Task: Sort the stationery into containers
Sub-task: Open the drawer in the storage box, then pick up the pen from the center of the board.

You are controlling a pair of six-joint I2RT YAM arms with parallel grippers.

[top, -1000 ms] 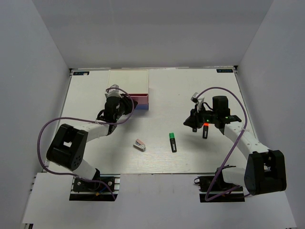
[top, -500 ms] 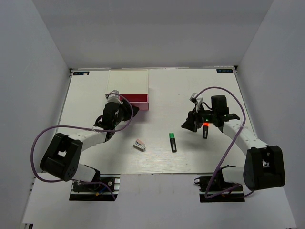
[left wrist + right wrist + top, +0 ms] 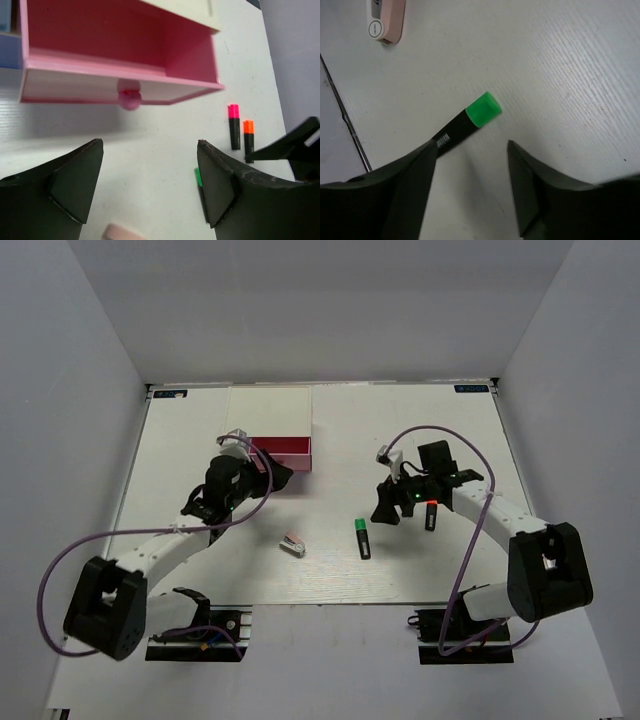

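Observation:
The pink drawer (image 3: pixel 120 50) of the white-topped box (image 3: pixel 268 412) stands pulled out, its round knob (image 3: pixel 129 98) facing me, and no item shows inside. My left gripper (image 3: pixel 150 145) hangs open just in front of it, holding nothing. A green-capped highlighter (image 3: pixel 470 120) lies on the table. My right gripper (image 3: pixel 471 145) is open near its black barrel, the left fingertip (image 3: pixel 427 150) covering part of it. The pink-capped (image 3: pixel 233 126) and orange-capped (image 3: pixel 248 140) highlighters lie side by side. The pink-and-white stapler piece (image 3: pixel 292 544) lies near the middle.
A blue drawer front (image 3: pixel 7 50) shows left of the pink one. The right arm's purple cable (image 3: pixel 440 435) arches above it. White walls close in the table (image 3: pixel 180 440) on three sides.
My left gripper has opened, let go of the pink drawer's knob and drawn back from the box. My right gripper has moved closer to the green highlighter.

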